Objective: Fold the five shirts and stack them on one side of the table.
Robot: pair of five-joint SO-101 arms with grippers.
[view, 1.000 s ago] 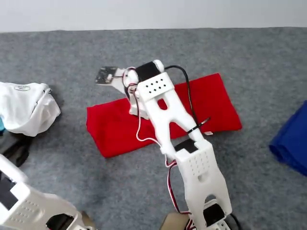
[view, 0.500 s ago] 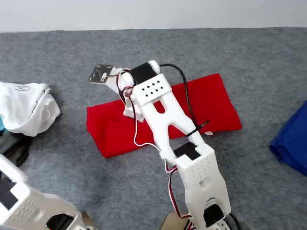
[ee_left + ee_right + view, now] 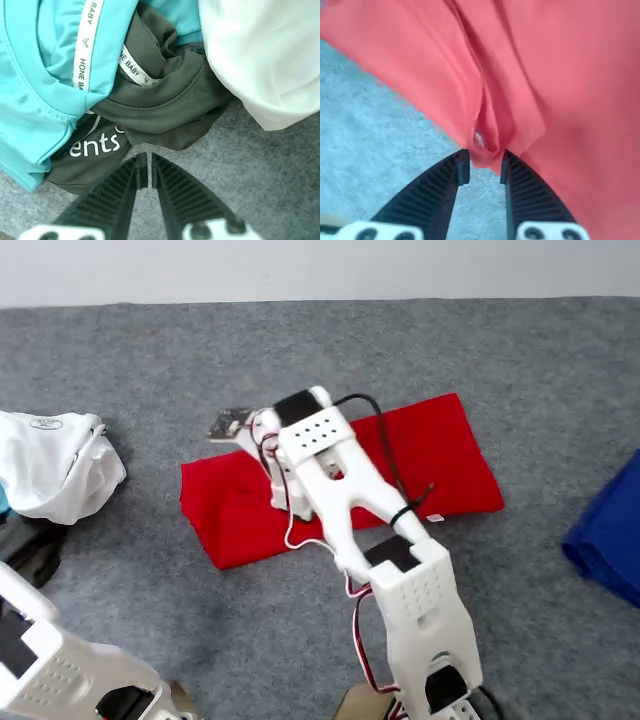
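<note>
Grey felt-covered table point(image 3: 150, 350), seen from above, is carrying every item listed here. The red shirt point(image 3: 440, 455) is lying folded into a long band across the middle of the table, most of its outline being given by the high view. The right arm point(image 3: 340, 480) is leaning over this band from the near edge, its wrist sitting above the shirt's middle-left part. The white shirt point(image 3: 50, 465) is lying crumpled at the left edge, well apart from the red one; the blue shirt point(image 3: 610, 530) is showing partly at the right edge. The left arm point(image 3: 50, 670) is resting at the near left corner.

The left wrist view is adding what lies beside the white shirt: a turquoise shirt point(image 3: 45, 60) overlapping a dark olive shirt point(image 3: 160, 105), both unfolded. The left gripper point(image 3: 145, 172) is hovering just short of the olive cloth, fingers pressed nearly together around nothing.

The right wrist view is adding the grasp itself: the right gripper point(image 3: 483, 167) is pinching a small fold at the red shirt's edge, beside bare table
</note>
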